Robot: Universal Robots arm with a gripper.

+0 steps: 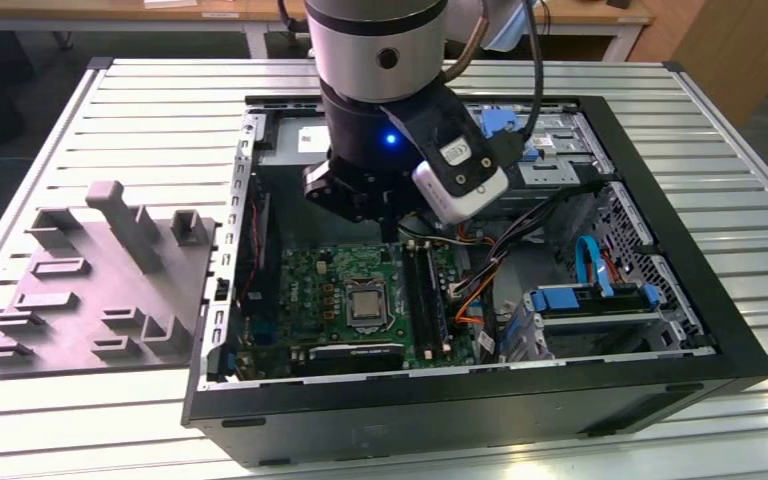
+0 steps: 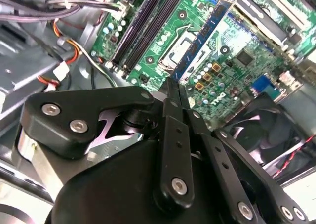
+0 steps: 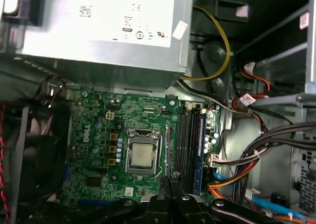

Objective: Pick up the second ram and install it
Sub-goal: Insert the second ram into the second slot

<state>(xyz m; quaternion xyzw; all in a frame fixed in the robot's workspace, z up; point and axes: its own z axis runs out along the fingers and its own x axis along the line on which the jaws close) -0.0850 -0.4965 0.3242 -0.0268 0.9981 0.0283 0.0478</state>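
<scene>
I see gripper (image 2: 174,88) jaws pinching the second ram (image 2: 205,33), a thin blue-green stick seen edge-on, approx 12 o'clock of the processor (image 1: 364,302) in the exterior view.

a ribbed silver metal bench (image 1: 131,110) made of long parallel slats spreads across the exterior view, and soft, even light catches on the slats. behind it stands a light wooden table (image 1: 224,12) on a white frame. a wooden cabinet (image 1: 738,50) rises at the exterior view's upper right. dark grey floor (image 1: 11,130) shows beyond the bench on the exterior view's left.
</scene>
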